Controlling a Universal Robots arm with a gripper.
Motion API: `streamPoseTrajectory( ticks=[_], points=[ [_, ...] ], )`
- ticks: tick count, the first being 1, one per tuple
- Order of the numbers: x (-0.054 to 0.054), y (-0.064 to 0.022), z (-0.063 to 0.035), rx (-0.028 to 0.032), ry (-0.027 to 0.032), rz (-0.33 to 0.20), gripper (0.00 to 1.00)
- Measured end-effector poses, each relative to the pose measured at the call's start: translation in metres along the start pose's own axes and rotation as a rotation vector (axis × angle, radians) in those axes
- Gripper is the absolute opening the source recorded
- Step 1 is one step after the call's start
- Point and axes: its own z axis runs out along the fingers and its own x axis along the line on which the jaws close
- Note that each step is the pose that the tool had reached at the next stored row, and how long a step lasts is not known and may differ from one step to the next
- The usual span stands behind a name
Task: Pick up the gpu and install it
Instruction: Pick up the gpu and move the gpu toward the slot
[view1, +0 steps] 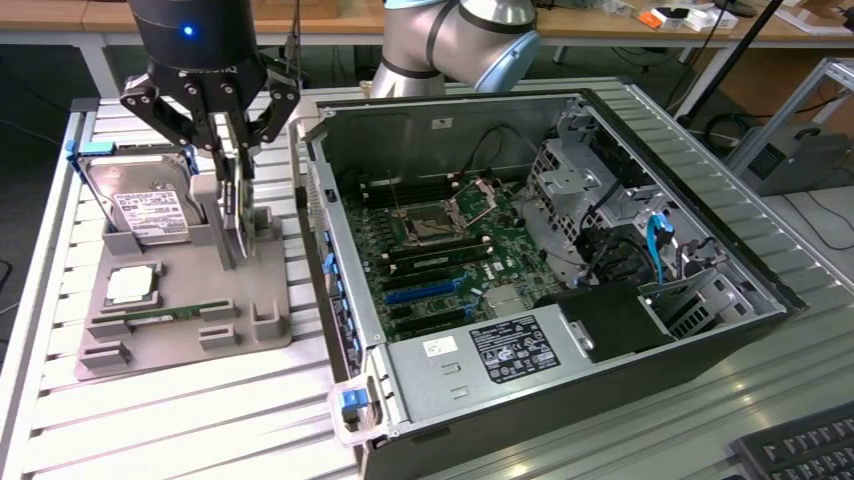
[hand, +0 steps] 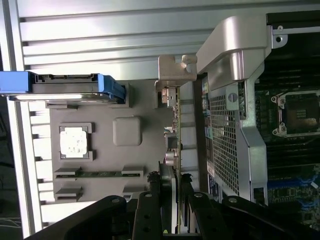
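In the upper left of the exterior view, your gripper (view1: 230, 150) comes straight down over the gpu (view1: 236, 215), which stands on edge in the grey holder (view1: 267, 305), just beside the hard drive (view1: 147, 210). The jaws are drawn narrow and pinch the card's top edge, so the card hangs directly below them, its flat faces turned to the fingers. The open computer case (view1: 324, 200) lies towards the exterior view's right, close to the holder. In the wrist view you see the gpu (hand: 173, 135) edge-on, its long axis running straight away from the gripper (hand: 171, 179), one finger pressed on each face, and the case wall (hand: 225, 125) runs parallel alongside.
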Motion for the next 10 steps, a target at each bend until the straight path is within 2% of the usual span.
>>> streamPoseTrajectory(
  ticks=[10],
  points=[
    [-0.0002, 0.0001, -0.0066, 0.0001, 0.0001, 0.000, 0.27]
  ],
)
